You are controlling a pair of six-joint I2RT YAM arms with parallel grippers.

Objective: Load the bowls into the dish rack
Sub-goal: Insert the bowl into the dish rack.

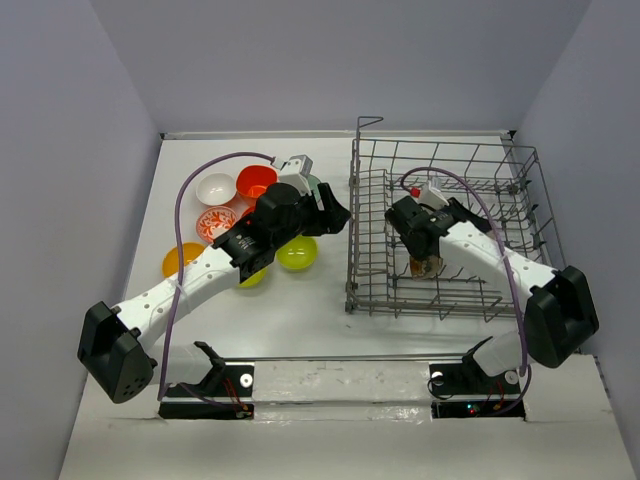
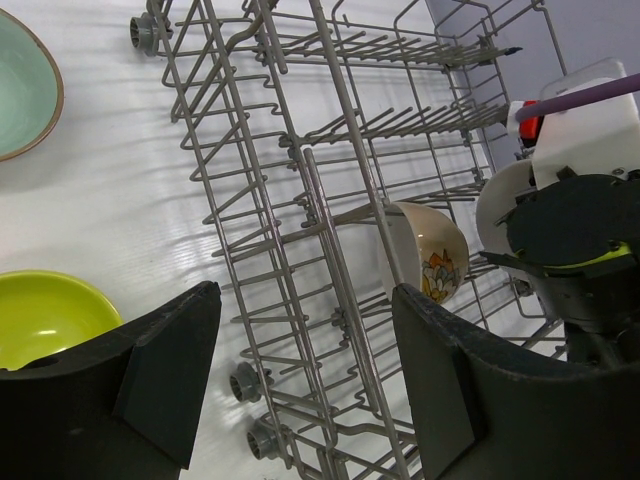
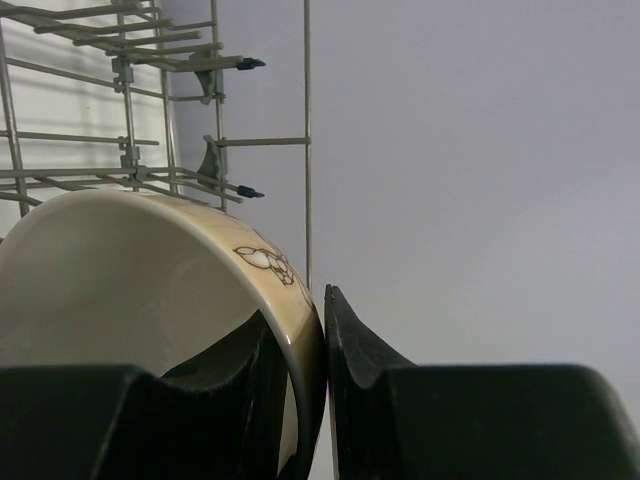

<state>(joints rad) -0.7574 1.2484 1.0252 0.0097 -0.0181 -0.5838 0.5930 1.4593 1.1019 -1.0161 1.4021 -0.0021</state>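
My right gripper (image 3: 305,370) is shut on the rim of a cream bowl with a painted pattern (image 3: 110,280), one finger inside the rim and one outside. It holds the bowl on edge above the tines of the grey wire dish rack (image 1: 445,230). My left gripper (image 1: 335,215) hovers open and empty just left of the rack, its fingers (image 2: 170,370) spread wide. On the table to the left lie white (image 1: 216,188), red-orange (image 1: 256,181), red-patterned (image 1: 215,223), orange (image 1: 180,260) and lime green (image 1: 297,253) bowls. A pale teal bowl (image 2: 20,85) shows in the left wrist view.
The left arm lies across the cluster of bowls and hides part of it; a yellow-green bowl (image 1: 252,277) peeks out beneath it. The rack's tall left wall (image 2: 300,200) stands right in front of the left gripper. Grey walls close in the table's sides and back.
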